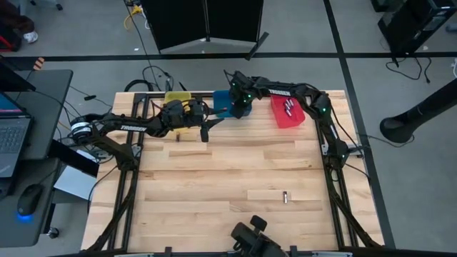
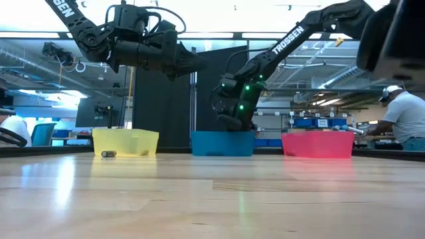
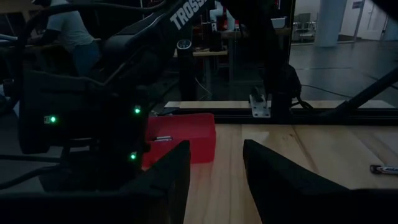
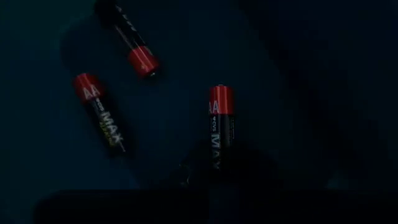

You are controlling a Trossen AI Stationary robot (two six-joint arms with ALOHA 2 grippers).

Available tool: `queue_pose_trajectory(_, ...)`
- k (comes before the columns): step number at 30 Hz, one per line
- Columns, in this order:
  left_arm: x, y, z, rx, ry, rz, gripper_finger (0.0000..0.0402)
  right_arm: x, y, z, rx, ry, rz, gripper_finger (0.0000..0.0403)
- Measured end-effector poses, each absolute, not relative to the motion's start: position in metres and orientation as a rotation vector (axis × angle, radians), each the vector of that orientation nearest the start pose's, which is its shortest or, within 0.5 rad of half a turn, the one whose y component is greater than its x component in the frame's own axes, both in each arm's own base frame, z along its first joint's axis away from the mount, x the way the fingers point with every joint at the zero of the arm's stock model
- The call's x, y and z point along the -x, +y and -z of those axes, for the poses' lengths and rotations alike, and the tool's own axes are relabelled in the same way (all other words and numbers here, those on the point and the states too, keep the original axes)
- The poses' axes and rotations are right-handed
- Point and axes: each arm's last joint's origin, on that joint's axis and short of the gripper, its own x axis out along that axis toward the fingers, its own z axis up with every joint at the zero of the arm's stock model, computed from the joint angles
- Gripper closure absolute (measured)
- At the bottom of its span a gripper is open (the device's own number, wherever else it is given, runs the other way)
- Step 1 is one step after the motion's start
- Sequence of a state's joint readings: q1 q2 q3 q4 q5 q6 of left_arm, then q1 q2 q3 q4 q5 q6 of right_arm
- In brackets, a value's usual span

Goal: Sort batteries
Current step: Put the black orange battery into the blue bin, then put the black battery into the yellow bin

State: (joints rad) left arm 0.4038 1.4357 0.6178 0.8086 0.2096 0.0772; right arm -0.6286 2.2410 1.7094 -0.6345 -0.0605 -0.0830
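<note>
**Two loose cells left, one close to each arm's side**

Your left tool [image 1: 205, 129] hangs above the counter [image 1: 214, 171] just to the right of the yellow bin [image 1: 178, 97], fingers parted a moderate way with nothing between them; the left wrist view shows the gap plainly. The nearest loose battery [image 1: 176, 138] lies on the counter just beside that tool, toward the left arm's own base and a little nearer you. Its long axis seems to run front to back, though it is too small in the high view to be sure. In the low view the same cell [image 2: 108, 154] rests flat in front of the yellow bin, apart from its wall.

Your right tool [image 1: 241, 106] sits down over the blue bin [image 1: 223, 102]. Its fingers stand nearly closed, most likely on something. Its wrist camera looks onto red-ended AA cells [image 4: 219, 127] lying on the bin floor, each pointing a different way.

The second loose battery [image 1: 285, 197] lies well apart from both tools, toward the near edge on the right arm's side, long axis running front to back. The red bin [image 1: 287, 113] already holds a few cells.

The left arm is the nearer one for the cell by the yellow bin; likely it must turn back and drop.
</note>
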Motion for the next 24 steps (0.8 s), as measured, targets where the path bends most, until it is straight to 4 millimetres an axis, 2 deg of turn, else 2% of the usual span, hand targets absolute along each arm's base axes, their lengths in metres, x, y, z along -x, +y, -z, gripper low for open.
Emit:
queue_pose_trajectory(5,-0.271,0.109,-0.226,-0.074,0.016,-0.194,0.0245,-0.376,-0.271,-0.152,-0.323,1.118,0.456,0.0339)
queue_pose_trajectory(12,-0.271,0.109,-0.226,-0.074,0.016,-0.194,0.0245,-0.376,-0.272,-0.152,-0.321,1.118,0.460,0.0265)
queue_pose_trajectory(18,-0.271,0.109,-0.224,-0.075,0.040,-0.193,0.0245,-0.378,-0.271,-0.154,-0.292,1.127,0.486,0.0228)
queue_pose_trajectory(21,-0.271,0.109,-0.223,-0.082,0.053,-0.192,0.0245,-0.381,-0.269,-0.167,-0.283,1.128,0.477,0.0225)
queue_pose_trajectory(24,-0.271,0.109,-0.223,-0.082,0.055,-0.192,0.0245,-0.382,-0.261,-0.188,-0.219,1.109,0.470,0.0255)
